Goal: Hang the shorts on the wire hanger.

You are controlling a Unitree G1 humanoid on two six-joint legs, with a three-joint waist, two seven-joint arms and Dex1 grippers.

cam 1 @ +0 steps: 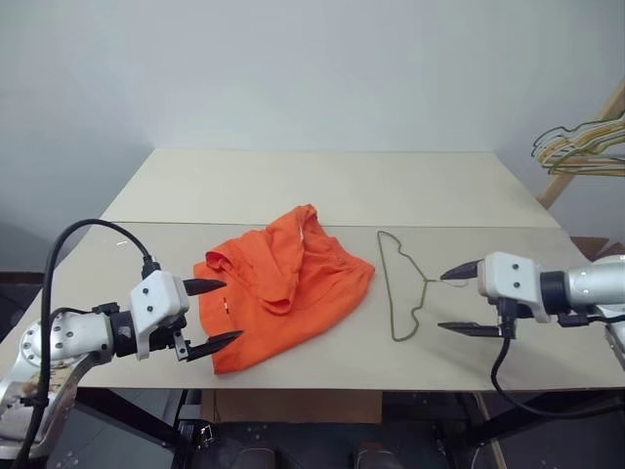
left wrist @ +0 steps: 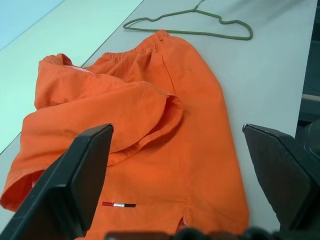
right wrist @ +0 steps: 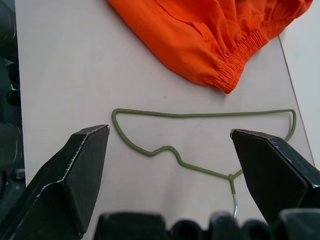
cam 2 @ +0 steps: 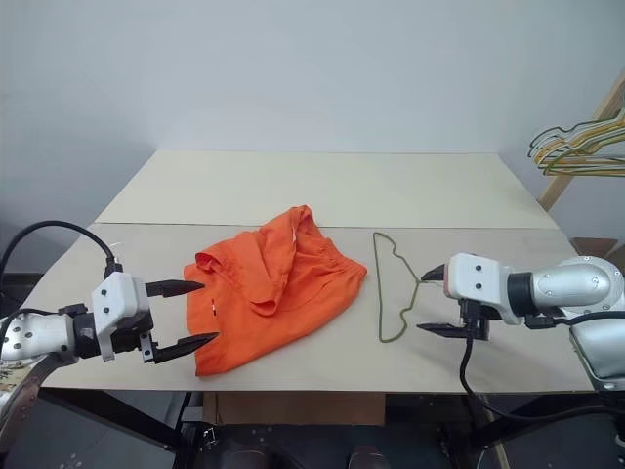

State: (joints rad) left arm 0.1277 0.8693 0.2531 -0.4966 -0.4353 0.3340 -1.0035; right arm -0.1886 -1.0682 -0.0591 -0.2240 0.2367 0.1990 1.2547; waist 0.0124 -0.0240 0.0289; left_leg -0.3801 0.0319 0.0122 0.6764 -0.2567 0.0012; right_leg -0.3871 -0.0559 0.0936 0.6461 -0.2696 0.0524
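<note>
Pale surface (cam 1: 322,191): orange shorts (cam 1: 283,283) crumpled at centre, wire hanger (cam 1: 400,285) flat just right of them. Left tool (cam 1: 212,315) and right tool (cam 1: 459,301) hover, fingers spread, gripping nothing.

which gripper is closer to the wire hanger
Right. The right gripper sits open just beside the wire hanger at its hook; the left gripper is across the shorts.

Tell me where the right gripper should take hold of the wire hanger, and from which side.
Probably at the twisted neck just below the hook. The wire hanger lies flat on the table with its neck and hook pointing toward the open right gripper, clear of the shorts. Come in low from the robot's right, pinching the wire across.
</note>
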